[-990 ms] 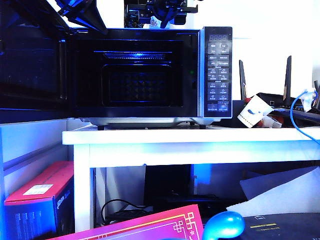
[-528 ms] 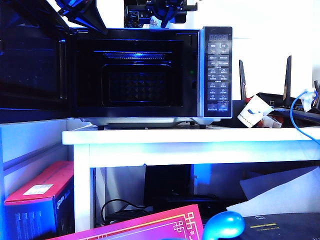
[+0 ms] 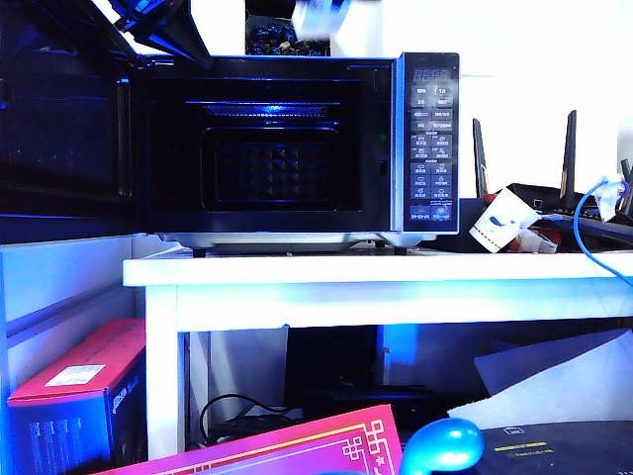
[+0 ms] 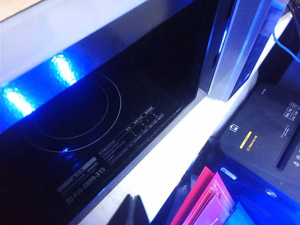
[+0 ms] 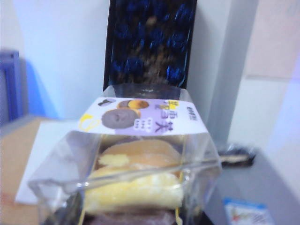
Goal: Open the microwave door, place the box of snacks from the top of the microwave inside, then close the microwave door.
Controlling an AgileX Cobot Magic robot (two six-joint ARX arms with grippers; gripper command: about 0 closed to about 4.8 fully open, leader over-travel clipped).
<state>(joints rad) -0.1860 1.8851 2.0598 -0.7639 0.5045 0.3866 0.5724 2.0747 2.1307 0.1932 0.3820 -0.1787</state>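
The microwave (image 3: 297, 143) stands on a white table (image 3: 396, 272), its door (image 3: 64, 129) swung wide open to the left so that the dark cavity (image 3: 272, 148) with its lit back wall shows; the button panel (image 3: 431, 143) runs down its right side. Above the microwave's top, near the upper edge of the exterior view, the box (image 3: 318, 18) shows as a pale blur, lifted clear of the top; behind it a dark box of blue-wrapped pieces (image 3: 269, 40) sits on the microwave. In the right wrist view the box (image 5: 140, 164) fills the near field, a clear container with a lilac label and pale yellow cakes inside, right up against the camera where the right gripper's fingers would be; the fingers themselves are hidden behind the plastic, so I cannot tell how wide they stand, though the box hangs in the air with that arm as its only support. The dark blue-wrapped box (image 5: 150, 44) stands beyond it. The left gripper (image 4: 129, 211) shows only as a dark tip at the edge of the left wrist view, close by the open door's glass (image 4: 93, 122), and I cannot tell whether it is open or closed. A pink carton (image 3: 74, 391) lies under the table at left
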